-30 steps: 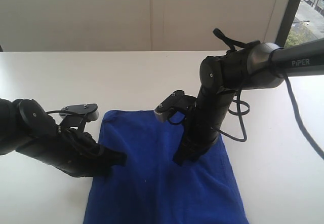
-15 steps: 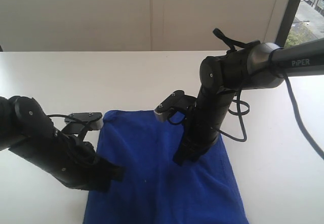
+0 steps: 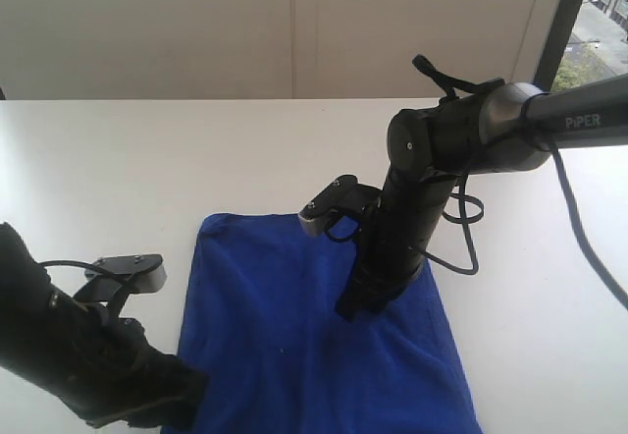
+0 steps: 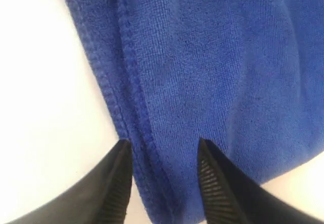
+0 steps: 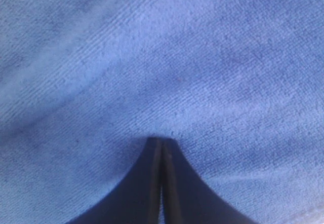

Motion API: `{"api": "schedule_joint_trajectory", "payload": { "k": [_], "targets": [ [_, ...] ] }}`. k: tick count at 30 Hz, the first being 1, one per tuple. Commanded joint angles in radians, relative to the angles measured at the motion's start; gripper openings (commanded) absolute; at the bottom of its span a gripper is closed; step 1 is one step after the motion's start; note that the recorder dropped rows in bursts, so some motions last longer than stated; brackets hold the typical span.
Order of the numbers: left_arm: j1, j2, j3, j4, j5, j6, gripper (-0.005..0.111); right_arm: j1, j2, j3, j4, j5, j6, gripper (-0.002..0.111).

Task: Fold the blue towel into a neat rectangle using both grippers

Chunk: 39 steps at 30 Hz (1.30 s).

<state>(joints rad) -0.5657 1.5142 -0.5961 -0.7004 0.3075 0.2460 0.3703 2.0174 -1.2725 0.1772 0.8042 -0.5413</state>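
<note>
While the blue towel [image 3: 294,346] lay flat on the white table [image 3: 147,159], its long axis running from its far hem toward the near edge of the exterior view, the left pincer [image 4: 164,145] stood at the towel's left long edge, close to the near corner. Its jaws were parted wide and gripped nothing. In the wrist view two stitched hems of that edge, lying side by side, ran between the two fingers [image 4: 119,183], so the cloth lay straight ahead of the opening.

The right pincer [image 5: 162,142] was over the towel's far half, toward its right long edge. Its jaws were closed tight, with the tip down on the pile and no cloth visible between them.

The left arm was plainly nearer that left edge. By my judgement, a fresh grasp there would need the jaws lowered astride the hems. No container showed around the towel.
</note>
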Motion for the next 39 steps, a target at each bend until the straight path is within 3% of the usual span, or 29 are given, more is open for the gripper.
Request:
{"api": "schedule_joint_trajectory", "payload": {
  "k": [1, 9, 26, 39],
  "targets": [
    [-0.006, -0.016, 0.023, -0.074, 0.021, -0.003, 0.047, -0.002, 0.019, 0.006, 0.005, -0.016, -0.005, 0.0],
    [-0.006, -0.016, 0.05, -0.307, 0.044, 0.188, 0.047, -0.002, 0.019, 0.006, 0.005, -0.025, -0.005, 0.0],
    [-0.006, -0.016, 0.107, -0.377, -0.012, 0.208, 0.047, -0.002, 0.019, 0.006, 0.005, -0.029, -0.005, 0.0],
    [-0.006, -0.016, 0.116, -0.369, 0.054, 0.251, 0.047, -0.002, 0.019, 0.006, 0.005, -0.021, -0.005, 0.0]
  ]
}}
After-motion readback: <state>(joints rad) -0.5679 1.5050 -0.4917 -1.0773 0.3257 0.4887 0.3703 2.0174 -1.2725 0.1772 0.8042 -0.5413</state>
